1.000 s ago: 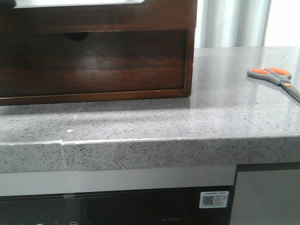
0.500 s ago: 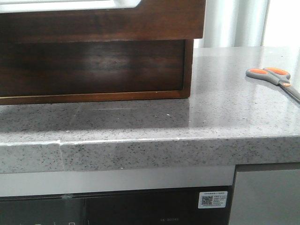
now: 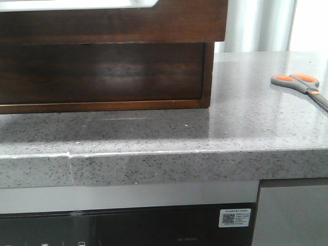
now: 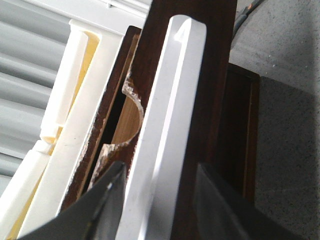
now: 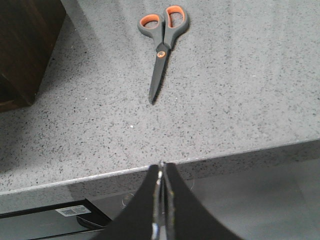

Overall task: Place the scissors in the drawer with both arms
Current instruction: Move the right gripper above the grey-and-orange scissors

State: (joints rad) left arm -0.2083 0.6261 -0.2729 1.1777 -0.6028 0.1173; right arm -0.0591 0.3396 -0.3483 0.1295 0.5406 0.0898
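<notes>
Right pincer (image 5: 161, 187) short of scissors (image 5: 162, 47)

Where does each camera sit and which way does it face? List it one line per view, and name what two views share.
Front view: level with the counter edge, facing forward at the drawer and countertop; no robot parts show.
Left wrist view: above the left gripper, fingers straddling the drawer's white-lined front.
Right wrist view: above the right gripper, fingers together, off the counter edge, facing the scissors.
Shared: front and right wrist views both show the scissors.
</notes>
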